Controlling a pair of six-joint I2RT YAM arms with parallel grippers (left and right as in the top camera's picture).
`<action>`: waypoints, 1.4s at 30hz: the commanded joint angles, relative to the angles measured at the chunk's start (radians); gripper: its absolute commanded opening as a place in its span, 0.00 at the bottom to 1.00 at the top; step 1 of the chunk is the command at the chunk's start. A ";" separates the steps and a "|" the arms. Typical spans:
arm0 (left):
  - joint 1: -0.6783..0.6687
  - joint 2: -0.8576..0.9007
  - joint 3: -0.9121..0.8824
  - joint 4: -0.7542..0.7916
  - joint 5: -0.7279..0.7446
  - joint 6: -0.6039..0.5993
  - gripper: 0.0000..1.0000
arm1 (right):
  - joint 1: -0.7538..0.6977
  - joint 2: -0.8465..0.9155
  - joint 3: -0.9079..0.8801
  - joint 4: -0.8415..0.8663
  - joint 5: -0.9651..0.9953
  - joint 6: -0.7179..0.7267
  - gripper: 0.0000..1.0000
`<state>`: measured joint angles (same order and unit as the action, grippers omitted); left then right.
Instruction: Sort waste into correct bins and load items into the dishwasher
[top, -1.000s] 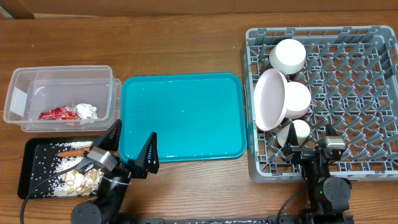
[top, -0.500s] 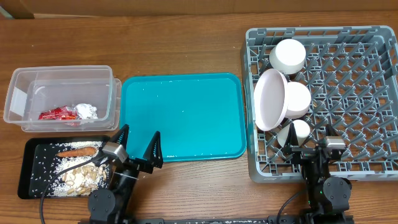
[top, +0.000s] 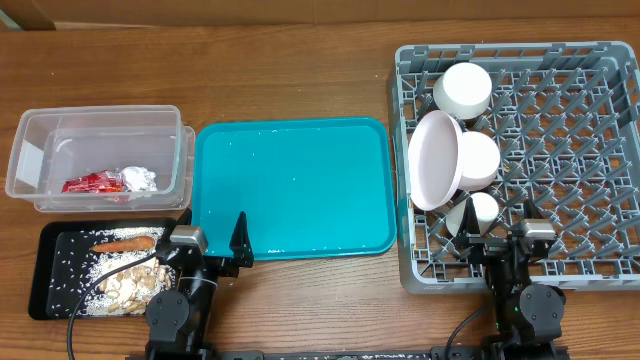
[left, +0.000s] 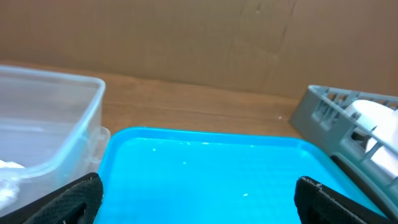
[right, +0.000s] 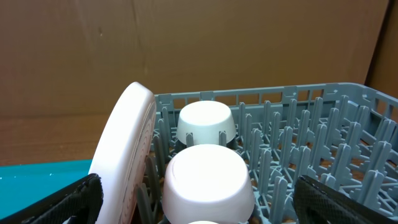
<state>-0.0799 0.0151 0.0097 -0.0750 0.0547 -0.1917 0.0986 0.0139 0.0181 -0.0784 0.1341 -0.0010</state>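
Left hand (left: 199, 202) and right hand (right: 199, 205), lower edge, both spread empty; carrot (top: 125, 242) and scraps (top: 125, 285) in black tray (top: 45, 270), lower left; wrapper (top: 92, 183) and foil ball (top: 138, 178) in clear tub (top: 30, 150) above; plate (top: 434, 160) and cups (top: 462, 88) in rack (top: 580, 150), upper right.

A teal tray (top: 292, 185) lies flat near the middle of a wooden table (top: 300, 70), its long sides running left to right. It is rectangular with rounded corners and a low raised rim, and its surface is glossy. A few tiny pale specks dot it, too small to tell what they are. Nothing larger lies on it. The table is brown, with its grain running left to right. Behind the table's far edge stands a sheet of brown cardboard (left: 186, 37), creased by a slanted fold line. In the overhead view, a corner of cardboard shows at the top left edge.
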 joint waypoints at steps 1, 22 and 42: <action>0.010 -0.011 -0.005 -0.001 -0.021 0.103 1.00 | -0.003 -0.011 -0.010 0.006 -0.005 -0.007 1.00; 0.025 -0.011 -0.005 -0.001 -0.021 0.102 1.00 | -0.003 -0.011 -0.010 0.006 -0.005 -0.007 1.00; 0.025 -0.011 -0.005 -0.001 -0.021 0.102 1.00 | -0.003 -0.011 -0.010 0.006 -0.005 -0.007 1.00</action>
<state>-0.0628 0.0151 0.0097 -0.0753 0.0471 -0.1036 0.0986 0.0139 0.0181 -0.0784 0.1341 -0.0010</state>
